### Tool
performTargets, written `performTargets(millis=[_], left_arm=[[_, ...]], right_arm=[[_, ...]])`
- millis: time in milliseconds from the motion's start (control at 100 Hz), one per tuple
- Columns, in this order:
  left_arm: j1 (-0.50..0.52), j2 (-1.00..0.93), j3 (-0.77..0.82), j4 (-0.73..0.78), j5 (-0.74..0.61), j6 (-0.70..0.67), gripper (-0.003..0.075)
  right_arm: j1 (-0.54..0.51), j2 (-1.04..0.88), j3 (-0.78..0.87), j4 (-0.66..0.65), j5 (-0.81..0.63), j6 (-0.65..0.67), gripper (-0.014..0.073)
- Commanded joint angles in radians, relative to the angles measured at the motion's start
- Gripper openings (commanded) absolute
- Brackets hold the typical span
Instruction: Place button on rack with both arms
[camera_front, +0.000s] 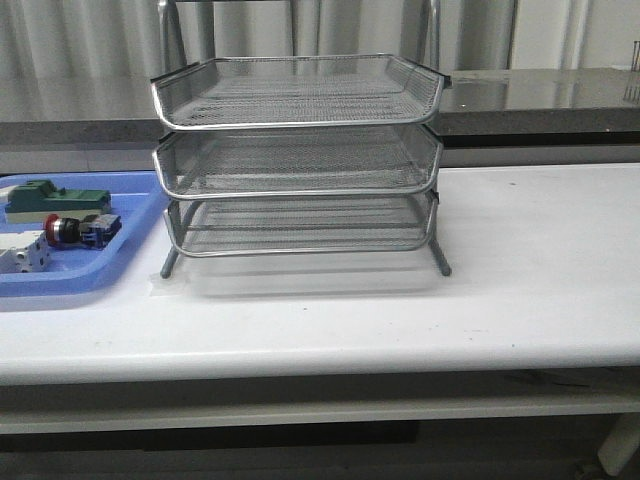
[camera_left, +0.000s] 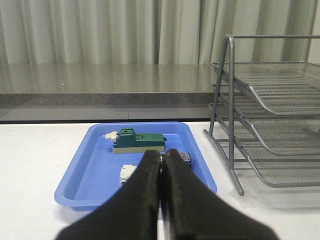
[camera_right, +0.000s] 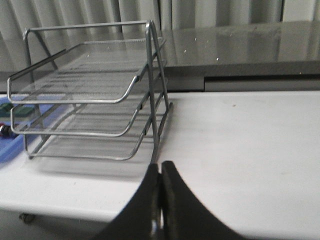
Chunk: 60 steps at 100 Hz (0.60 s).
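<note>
The button (camera_front: 80, 230), with its red head, black collar and blue-black body, lies on its side in the blue tray (camera_front: 130, 245) left of the rack. The rack (camera_front: 297, 150), three tiers of silver wire mesh, stands mid-table; it also shows in the left wrist view (camera_left: 270, 120) and the right wrist view (camera_right: 90, 100). No arm shows in the front view. My left gripper (camera_left: 163, 155) is shut and empty, held short of the tray; its fingers hide most of the button (camera_left: 185, 158). My right gripper (camera_right: 160, 167) is shut and empty over the bare table, right of the rack.
The blue tray (camera_left: 90, 172) also holds a green block part (camera_left: 137, 141) and a white block part (camera_left: 126, 173). A grey counter ledge (camera_front: 540, 95) runs behind the white table (camera_front: 520, 270), with curtains behind it.
</note>
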Motion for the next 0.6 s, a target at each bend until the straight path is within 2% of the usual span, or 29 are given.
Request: performTargets(millis=[0,340,590], left_arm=[[-0.006,-0.035,0.046,-0.007,-0.080,-0.005,-0.0020],[-0.006,-0.035,0.046,-0.007,-0.080,-0.005,-0.0020],[-0.006,-0.035,0.046,-0.007,-0.080,-0.005,-0.0020]], right_arm=[[0.000,0.092,-0.107,0.009,0.041,-0.004,-0.0057],[0.000,0.440,-0.389,0.065,0.310,-0.004,-0.0057],[0.000,0.573,-0.401,0.147,0.272,-0.004,-0.0054]])
